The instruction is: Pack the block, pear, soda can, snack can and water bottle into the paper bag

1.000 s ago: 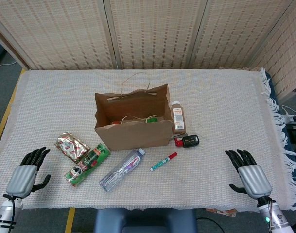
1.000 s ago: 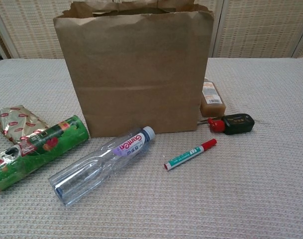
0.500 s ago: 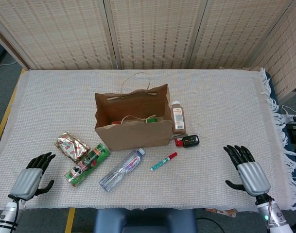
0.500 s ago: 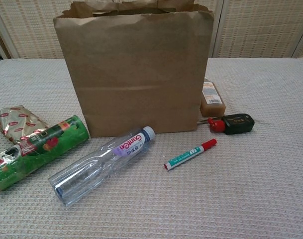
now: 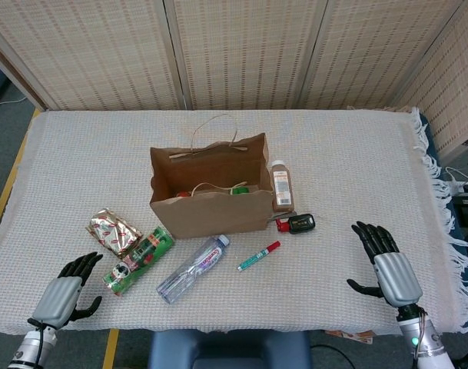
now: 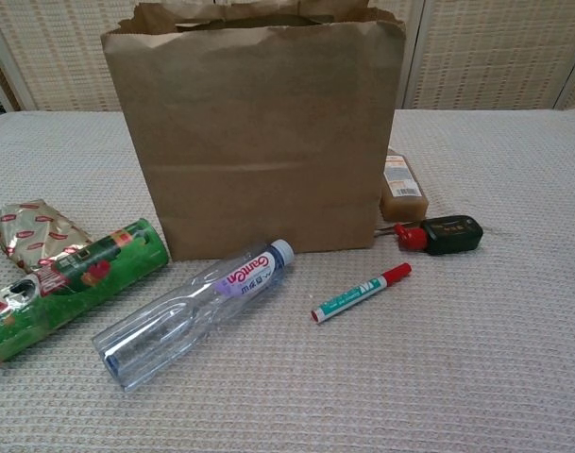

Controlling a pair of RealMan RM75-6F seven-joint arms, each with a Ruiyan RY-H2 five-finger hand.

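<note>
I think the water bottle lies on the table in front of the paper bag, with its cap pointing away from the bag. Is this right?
Not quite. The water bottle does lie on the table in front of the paper bag, but its white cap points toward the bag, nearly at the bag's base, not away from it. The chest view shows this most clearly.

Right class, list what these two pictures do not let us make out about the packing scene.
- Paper bag contents: chest view, the front wall hides them; head view shows only red and green bits.
- Brown bottle: chest view, partly behind the bag.
- Snack can: chest view, cut off by the left edge.
- Both hands: outside the chest view.
</note>
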